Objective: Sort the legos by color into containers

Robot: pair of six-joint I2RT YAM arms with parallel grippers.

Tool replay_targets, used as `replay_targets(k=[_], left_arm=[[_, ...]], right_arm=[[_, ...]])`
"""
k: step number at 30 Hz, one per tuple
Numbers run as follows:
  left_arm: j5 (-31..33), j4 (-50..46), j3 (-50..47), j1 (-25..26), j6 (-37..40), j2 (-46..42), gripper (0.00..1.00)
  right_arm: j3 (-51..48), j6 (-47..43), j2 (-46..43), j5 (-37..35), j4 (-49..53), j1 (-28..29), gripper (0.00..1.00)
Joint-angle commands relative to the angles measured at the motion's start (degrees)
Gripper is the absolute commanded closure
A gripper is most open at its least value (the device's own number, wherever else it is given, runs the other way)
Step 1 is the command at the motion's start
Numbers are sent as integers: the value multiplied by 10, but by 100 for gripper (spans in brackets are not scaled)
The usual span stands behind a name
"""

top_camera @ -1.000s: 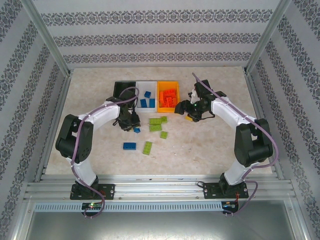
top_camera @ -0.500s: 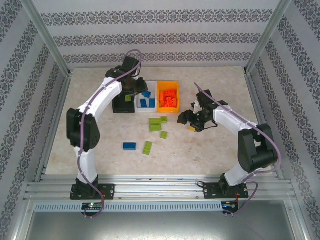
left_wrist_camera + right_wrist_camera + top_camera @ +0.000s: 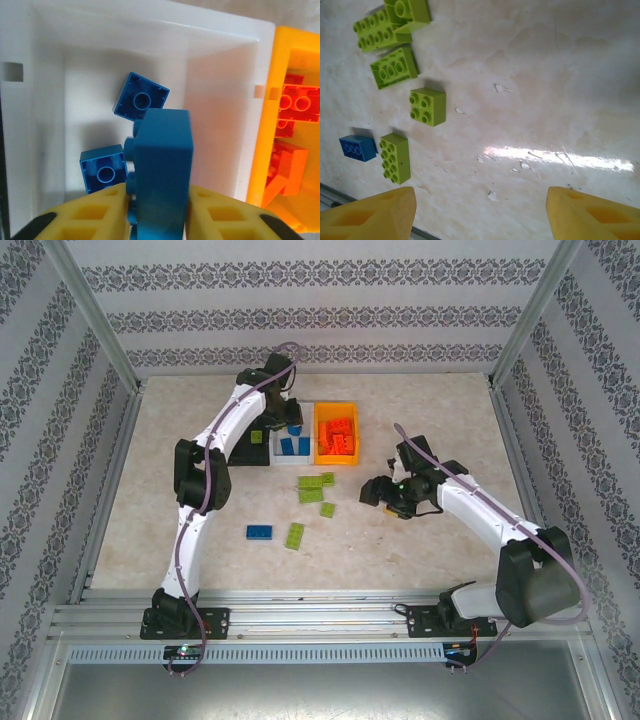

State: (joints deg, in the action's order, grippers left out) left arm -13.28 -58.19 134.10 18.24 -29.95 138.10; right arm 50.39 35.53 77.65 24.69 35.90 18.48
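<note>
The left tool (image 3: 160, 212) is gripping a blue brick (image 3: 163, 160) firmly between its yellow fingers (image 3: 90, 215) and is holding it over the white bin (image 3: 220, 75), where other blue bricks (image 3: 141, 97) are lying. The right tool (image 3: 480, 210) is hanging wide open and empty above the worktop (image 3: 545, 75), near the lime green bricks (image 3: 427, 106). The orange bin (image 3: 262, 125) beside the white one is carrying orange-red bricks (image 3: 295, 102).

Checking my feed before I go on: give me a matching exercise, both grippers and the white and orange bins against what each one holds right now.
1 left gripper
2 right gripper
3 white bin
4 orange bin

a red bricks
b nothing, jaws open over the table
c one blue brick, clamped
d loose blue bricks

Pairs: 1-c, 2-b, 3-d, 4-a.
</note>
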Motion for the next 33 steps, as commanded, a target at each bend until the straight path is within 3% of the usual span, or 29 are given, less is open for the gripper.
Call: replay_targets(k=[1, 18, 22, 29, 33], left_arm=[[0, -33, 11, -7, 9, -3, 63], [25, -7, -118, -7, 31, -135, 51], [31, 23, -230, -7, 52, -225, 45], [25, 62, -502, 0, 70, -418, 20], [-2, 104, -650, 33, 47, -501, 10]], right_arm=[[-12, 6, -12, -17, 18, -5, 29], [20, 3, 42, 3, -8, 11, 28], [52, -5, 89, 19, -15, 23, 28], [140, -34, 184, 40, -1, 59, 25], [184, -47, 229, 51, 9, 76, 24]])
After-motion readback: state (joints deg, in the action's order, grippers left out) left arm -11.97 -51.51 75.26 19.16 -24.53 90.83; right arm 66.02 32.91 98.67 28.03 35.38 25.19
